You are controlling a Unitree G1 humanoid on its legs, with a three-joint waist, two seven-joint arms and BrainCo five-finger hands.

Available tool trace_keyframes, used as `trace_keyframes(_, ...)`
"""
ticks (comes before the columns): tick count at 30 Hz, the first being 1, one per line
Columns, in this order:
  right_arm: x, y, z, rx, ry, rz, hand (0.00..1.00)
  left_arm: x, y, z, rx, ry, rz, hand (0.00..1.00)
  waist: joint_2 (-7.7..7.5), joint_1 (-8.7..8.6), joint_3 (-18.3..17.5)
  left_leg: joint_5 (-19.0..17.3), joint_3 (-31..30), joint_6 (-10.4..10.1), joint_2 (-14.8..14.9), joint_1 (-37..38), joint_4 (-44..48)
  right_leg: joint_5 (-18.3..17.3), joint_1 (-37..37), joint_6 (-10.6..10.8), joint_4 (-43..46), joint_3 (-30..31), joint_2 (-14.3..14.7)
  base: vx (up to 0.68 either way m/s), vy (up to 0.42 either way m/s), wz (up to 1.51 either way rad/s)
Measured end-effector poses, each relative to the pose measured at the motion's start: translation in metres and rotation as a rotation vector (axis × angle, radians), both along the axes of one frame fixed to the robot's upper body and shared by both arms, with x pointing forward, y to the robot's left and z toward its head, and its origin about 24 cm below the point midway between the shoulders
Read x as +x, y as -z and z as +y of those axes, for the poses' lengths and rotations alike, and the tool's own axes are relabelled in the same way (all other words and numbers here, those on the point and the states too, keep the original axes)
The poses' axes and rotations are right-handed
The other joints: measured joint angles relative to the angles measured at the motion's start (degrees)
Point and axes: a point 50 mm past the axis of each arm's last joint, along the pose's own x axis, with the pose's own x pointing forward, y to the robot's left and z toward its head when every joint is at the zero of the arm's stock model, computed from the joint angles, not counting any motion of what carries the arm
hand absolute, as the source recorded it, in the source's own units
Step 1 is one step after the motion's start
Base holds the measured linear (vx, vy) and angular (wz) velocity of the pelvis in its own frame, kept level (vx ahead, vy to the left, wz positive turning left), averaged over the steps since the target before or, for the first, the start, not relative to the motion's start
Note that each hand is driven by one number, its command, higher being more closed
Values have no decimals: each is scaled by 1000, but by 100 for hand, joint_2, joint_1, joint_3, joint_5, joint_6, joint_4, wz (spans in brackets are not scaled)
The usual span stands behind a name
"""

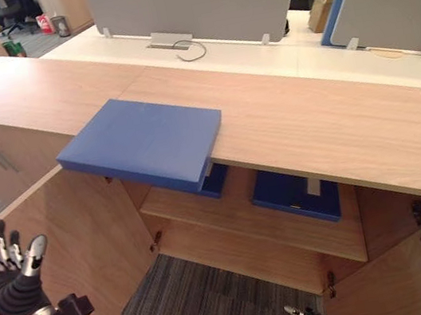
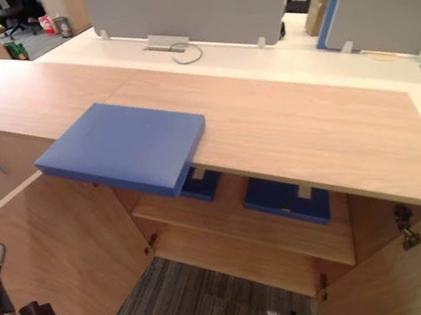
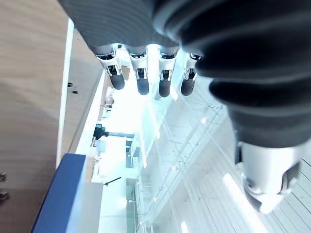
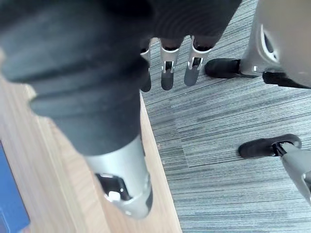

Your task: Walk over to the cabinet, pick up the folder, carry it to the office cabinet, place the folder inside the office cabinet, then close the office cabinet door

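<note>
Left hand [image 1: 4, 265] open-fingered, right hand [image 4: 167, 70] seemingly slack; flat blue folder [image 1: 147, 140] partly off smooth wood-grain cabinet top [image 1: 309, 121].

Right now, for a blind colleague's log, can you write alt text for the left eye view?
A blue folder lies on the wooden cabinet top, overhanging its front edge; more blue folders sit on the shelf below. The robot's left hand is raised, open, at lower left.
</note>
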Motion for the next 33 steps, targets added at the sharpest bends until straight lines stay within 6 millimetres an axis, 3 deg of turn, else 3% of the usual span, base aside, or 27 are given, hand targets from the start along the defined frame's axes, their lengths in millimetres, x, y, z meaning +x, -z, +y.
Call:
trace_keyframes(4,6,-2,0,-16,-2,-19,0,0,-37,-11,259,-142,-69,0,-38,42,31,10,-104,19,-64,-53,1,1,-5,1,-15,-14,-35,26,42,11)
trace_keyframes(7,7,-2,1,-31,-30,-17,0,1,-50,-16,402,-253,-95,0,-27,36,58,15,-109,33,-86,-53,4,0,-11,1,-16,-12,-35,20,16,2)
trace_keyframes(10,11,-3,8,-69,-180,-17,0,7,-65,-24,605,-355,-134,0,-44,13,106,18,-89,37,-90,-60,11,0,-60,-1,-21,24,-34,18,18,-3)
trace_keyframes(13,19,-5,10,-90,-263,-34,0,19,-72,-34,774,-348,-156,0,-40,15,113,18,-31,36,-89,-177,69,5,-185,-5,-18,94,-22,18,22,-8)
trace_keyframes(22,36,-11,-6,-184,-368,-74,0,54,-52,-47,1110,-263,-35,0,17,27,97,-30,354,-4,24,-42,85,47,-267,-66,-17,538,72,-4,9,-24)
trace_keyframes(33,30,-9,-11,-211,-423,-43,0,63,-46,-53,1341,-177,-39,0,180,-17,-46,-32,519,-5,92,21,80,92,-301,-120,-10,727,128,-23,9,-9)
